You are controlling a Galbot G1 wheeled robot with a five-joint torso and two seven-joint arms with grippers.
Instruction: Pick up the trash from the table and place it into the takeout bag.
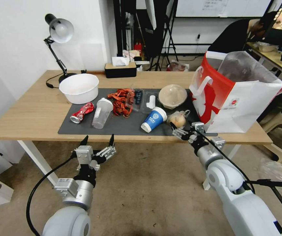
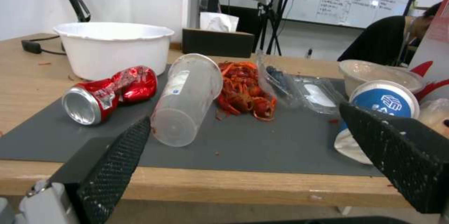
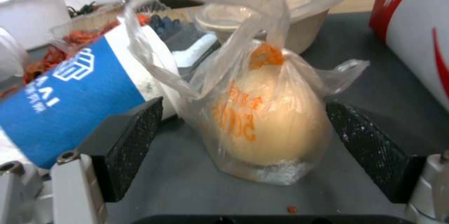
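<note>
We see our right gripper (image 1: 181, 130) at the near edge of the long light-wood table (image 1: 29, 114), its black fingers (image 3: 128, 139) spread wide on either side of the small clear plastic bag with an orange lump (image 3: 262, 122), not touching it; the bag stands on the dark grey mat (image 1: 121, 126). Just beside the bag lies the blue-and-white paper cup (image 1: 154, 119) on its side, and behind it sits the beige bowl with a clear domed lid (image 1: 172, 95). The large white paper takeout bag with red panels (image 1: 236, 98) stands upright at the mat's right end, near the gripper. Our left gripper (image 1: 97, 141) hangs in front of the table's edge, above the level of the tabletop, fingers parted and holding nothing. Ahead of it on the mat lie the crushed red can (image 2: 110, 92) and the clear lidded shaker cup (image 2: 185, 99), both on their sides, close together, with a heap of red crayfish shells (image 1: 122, 101) just to the right of the cup
</note>
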